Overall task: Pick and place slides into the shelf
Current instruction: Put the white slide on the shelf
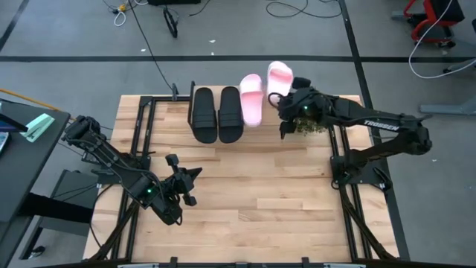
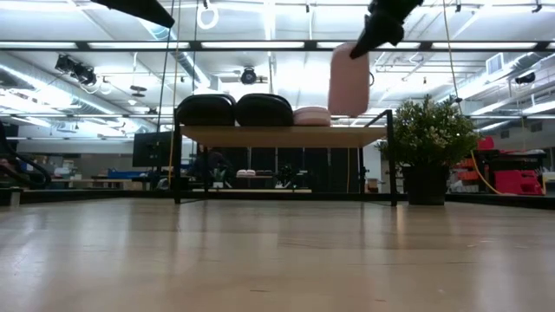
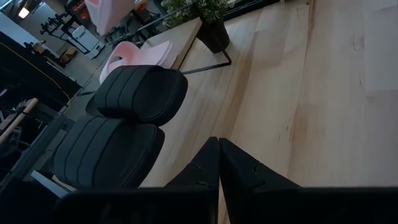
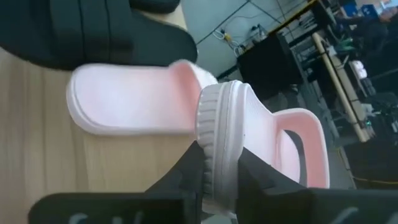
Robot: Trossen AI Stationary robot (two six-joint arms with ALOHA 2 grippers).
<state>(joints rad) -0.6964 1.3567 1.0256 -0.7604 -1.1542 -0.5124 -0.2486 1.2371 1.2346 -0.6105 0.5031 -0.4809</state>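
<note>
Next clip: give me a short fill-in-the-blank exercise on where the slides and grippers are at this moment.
1. The number of slides already lying on the shelf is ____.
2. The right gripper is shut on a slide whose colour is ____.
3. The held pink slide hangs in the air ____ the shelf's top board.
4. The left gripper holds nothing, and its fingers are ____.

Missing words: three; pink; above; shut
</note>
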